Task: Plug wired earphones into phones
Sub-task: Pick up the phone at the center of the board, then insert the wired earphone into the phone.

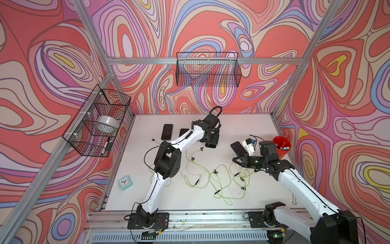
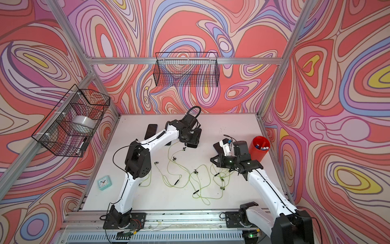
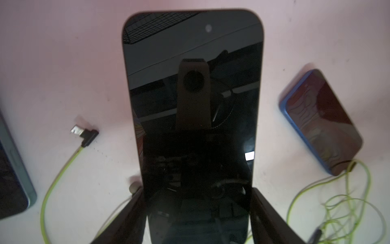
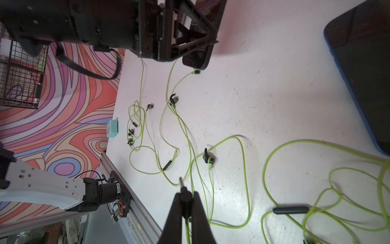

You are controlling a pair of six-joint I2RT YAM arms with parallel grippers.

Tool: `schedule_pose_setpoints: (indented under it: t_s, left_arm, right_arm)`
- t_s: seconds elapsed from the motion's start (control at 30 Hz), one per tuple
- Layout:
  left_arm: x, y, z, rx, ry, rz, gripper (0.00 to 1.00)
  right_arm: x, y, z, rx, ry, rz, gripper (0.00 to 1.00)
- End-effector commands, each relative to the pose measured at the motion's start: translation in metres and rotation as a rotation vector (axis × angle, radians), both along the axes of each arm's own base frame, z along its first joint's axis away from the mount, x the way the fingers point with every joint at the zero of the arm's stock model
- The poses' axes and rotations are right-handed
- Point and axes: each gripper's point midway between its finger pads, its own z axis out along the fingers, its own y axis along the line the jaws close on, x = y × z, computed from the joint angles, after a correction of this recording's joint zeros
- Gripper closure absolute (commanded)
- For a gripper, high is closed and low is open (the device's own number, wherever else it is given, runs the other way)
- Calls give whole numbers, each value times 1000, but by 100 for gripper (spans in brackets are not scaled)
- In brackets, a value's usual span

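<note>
My left gripper is shut on a black phone, one finger on each long edge; in both top views it stands mid-table at the back. A blue-cased phone lies to its right with a yellow-green cord at its near end. Two more phones lie behind the left arm. My right gripper is shut on an earphone plug, whose metal tip sticks out past the fingertips. Several earphones sprawl across the table.
A loose angled plug lies beside the held phone. A red cup of markers stands at the right edge, a mint clock at the front left. Wire baskets hang on the left and back walls.
</note>
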Motion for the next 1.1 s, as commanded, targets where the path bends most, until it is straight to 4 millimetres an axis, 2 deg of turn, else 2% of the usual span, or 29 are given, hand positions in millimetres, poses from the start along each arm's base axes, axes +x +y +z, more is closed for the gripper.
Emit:
schedule_pose_setpoints:
  t_s: [0.0, 0.07, 0.13, 0.17, 0.37, 0.47, 0.6, 0.83, 1.07]
  left_arm:
    - [-2, 14, 42, -150, -12, 284, 76]
    - [-10, 26, 50, -198, -4, 387, 85]
    - [-23, 39, 55, -246, 11, 494, 99]
    - [-29, 44, 56, -272, 26, 544, 100]
    - [-65, 65, 59, -435, 168, 783, 100]
    - [-78, 71, 58, -516, 244, 884, 100]
    - [-89, 77, 53, -643, 345, 1008, 100]
    - [-92, 92, 49, -704, 365, 1116, 100]
    - [-91, 91, 50, -744, 380, 1124, 100]
  right_arm:
    - [8, 5, 8, 5, -49, 12, 100]
    - [13, 14, 11, 4, -93, 20, 100]
    - [20, 26, 10, -1, -132, 29, 100]
    - [24, 34, 9, -10, -153, 32, 100]
    - [42, 81, 6, -72, -318, 29, 100]
    - [51, 92, 5, -72, -363, -5, 100]
    - [51, 108, 0, -32, -363, 9, 100]
    - [39, 130, 1, 33, -345, 57, 100]
    - [35, 144, -2, 54, -330, 83, 100]
